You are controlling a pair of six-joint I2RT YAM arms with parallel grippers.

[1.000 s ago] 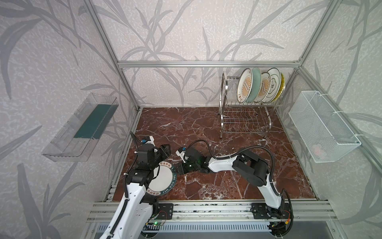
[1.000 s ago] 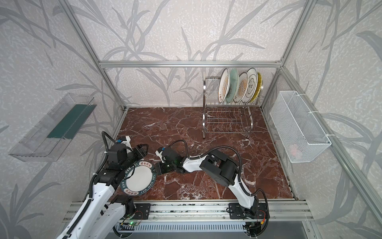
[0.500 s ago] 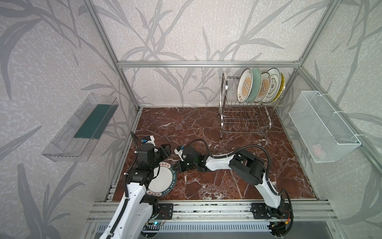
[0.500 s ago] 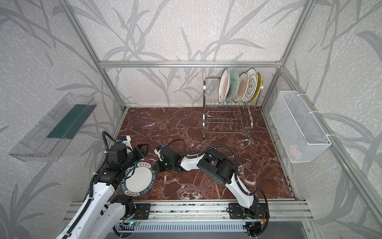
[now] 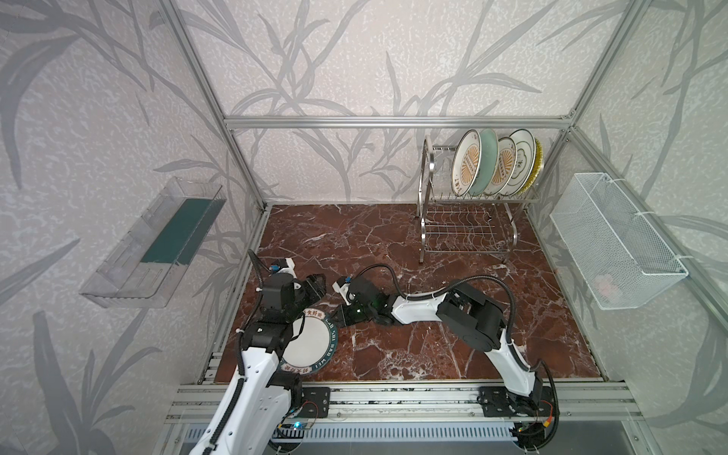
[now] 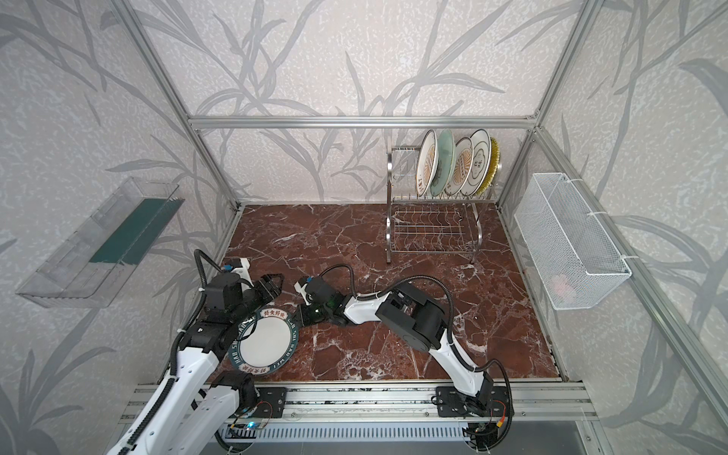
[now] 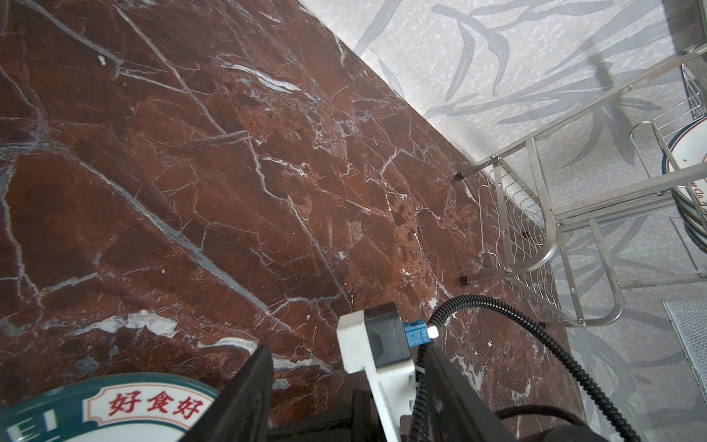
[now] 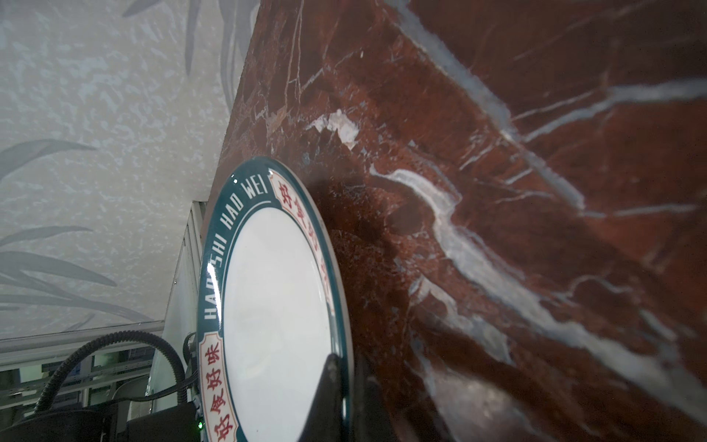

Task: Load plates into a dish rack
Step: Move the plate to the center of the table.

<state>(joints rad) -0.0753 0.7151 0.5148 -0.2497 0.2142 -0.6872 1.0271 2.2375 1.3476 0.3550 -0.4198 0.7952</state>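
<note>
The teal-lettered plate lies at the desk's near-left corner, close to its left and front edges. The dish rack, with five plates upright on its upper tier, stands well apart at the far right. The right wrist view shows the right fingers pinched shut on the lettered rim. The left fingers hang spread, holding nothing, beside that rim.
</note>
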